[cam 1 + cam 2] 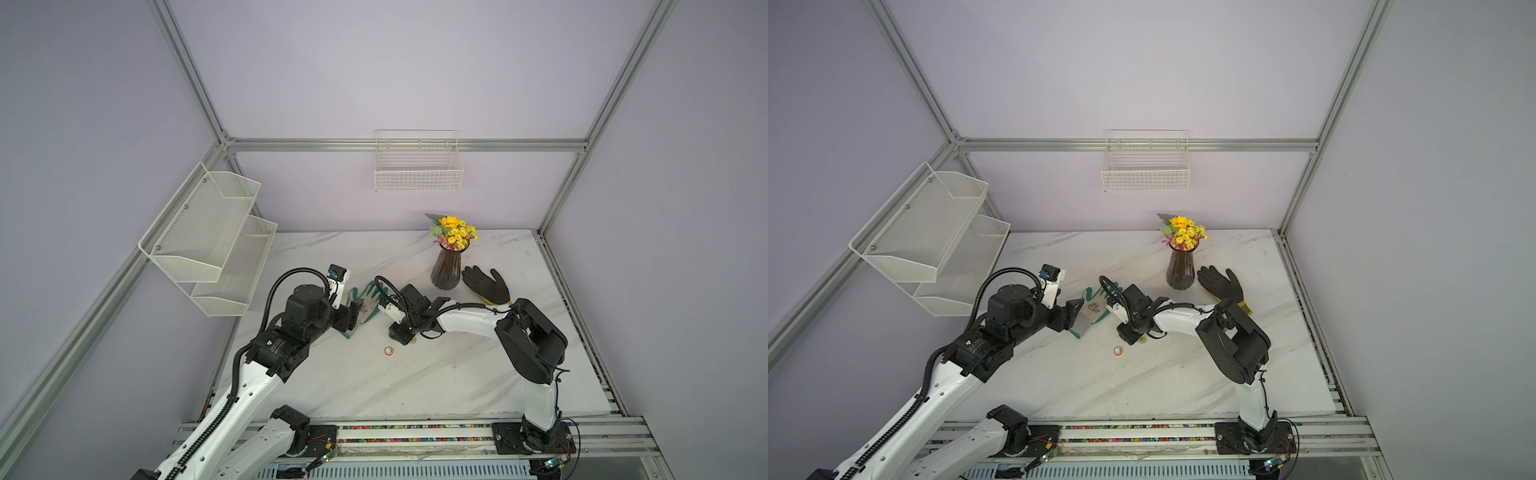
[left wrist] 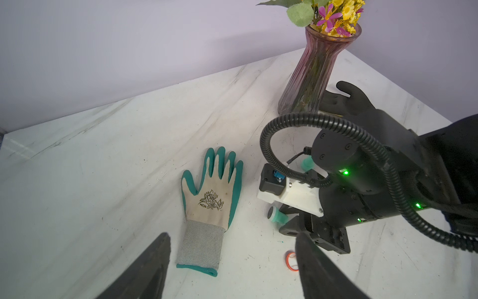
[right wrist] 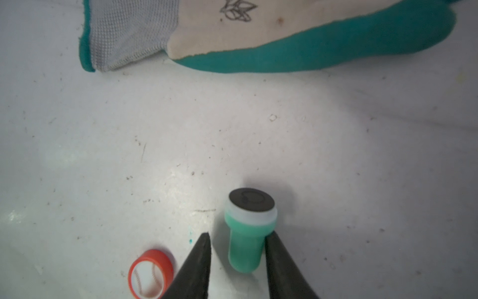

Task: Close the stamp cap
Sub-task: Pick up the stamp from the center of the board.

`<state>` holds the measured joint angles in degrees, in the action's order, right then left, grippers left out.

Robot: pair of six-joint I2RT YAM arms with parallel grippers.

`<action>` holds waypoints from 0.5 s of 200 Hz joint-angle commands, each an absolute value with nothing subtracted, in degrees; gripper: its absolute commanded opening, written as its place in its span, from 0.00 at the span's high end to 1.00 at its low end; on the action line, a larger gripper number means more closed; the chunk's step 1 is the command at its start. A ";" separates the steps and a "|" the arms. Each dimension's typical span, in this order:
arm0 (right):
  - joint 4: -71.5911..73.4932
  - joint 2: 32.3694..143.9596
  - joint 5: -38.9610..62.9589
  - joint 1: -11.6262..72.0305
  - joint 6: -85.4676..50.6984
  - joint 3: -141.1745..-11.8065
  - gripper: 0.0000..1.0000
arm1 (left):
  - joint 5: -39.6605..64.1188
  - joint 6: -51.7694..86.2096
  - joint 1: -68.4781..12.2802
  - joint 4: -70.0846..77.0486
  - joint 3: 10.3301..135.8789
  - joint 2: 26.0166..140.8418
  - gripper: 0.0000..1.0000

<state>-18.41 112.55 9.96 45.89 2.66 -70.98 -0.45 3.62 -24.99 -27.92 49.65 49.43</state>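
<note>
step: grasp. stamp (image 3: 245, 240) is straddled by narrowed right fingers (image 3: 199, 259), not yet clamped; cap (image 3: 150, 271) just beside. left fingers (image 2: 155, 259) wide, empty. next: closure is required.

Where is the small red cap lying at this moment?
In both top views the red cap lies on the table near its middle, just in front of the right gripper, close to the green stamp but not touching it.

In a top view, cap (image 1: 388, 351) lies just lower left of stamp (image 1: 412, 340); vase (image 1: 446, 270) stands upper right of both
</note>
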 commanded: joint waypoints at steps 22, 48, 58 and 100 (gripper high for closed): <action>-19.51 114.99 8.40 46.40 3.04 -72.44 0.72 | 0.35 2.90 -24.43 -26.11 50.01 48.85 0.24; -19.45 114.97 7.78 46.39 2.91 -72.51 0.79 | 0.44 2.90 -24.35 -26.21 50.04 48.91 0.24; -19.43 114.72 7.32 46.40 2.81 -72.56 0.82 | 0.43 2.90 -24.35 -26.27 50.01 48.88 0.24; -16.46 108.85 4.55 46.39 1.59 -70.69 0.88 | 1.01 4.15 -24.35 -25.99 50.02 49.01 0.27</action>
